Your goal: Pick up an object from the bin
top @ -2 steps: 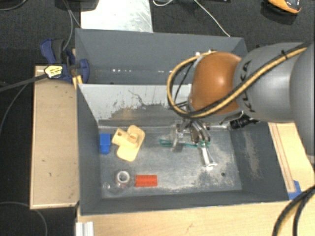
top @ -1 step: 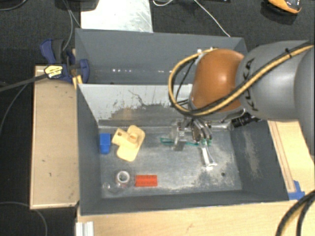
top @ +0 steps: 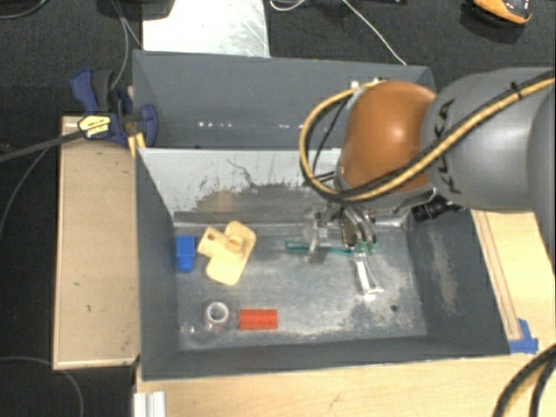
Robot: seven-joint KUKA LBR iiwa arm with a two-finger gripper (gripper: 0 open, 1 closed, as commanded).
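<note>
My gripper (top: 337, 243) is low in the middle right of the bin, under the orange cover, and its fingers (top: 321, 235) stand apart, so it is open. A slim green thing (top: 298, 248) lies crosswise right at the fingertips, and a silver metal prong (top: 366, 279) juts out toward the front right. Whether the fingers touch it I cannot tell. A cream plastic piece (top: 227, 252) lies further left, well apart from the gripper.
A small blue block (top: 185, 253) lies by the left wall. A red block (top: 257, 320) and a clear little jar (top: 215, 314) sit near the front left corner. The arm and its looped cables hang over the bin's right back part.
</note>
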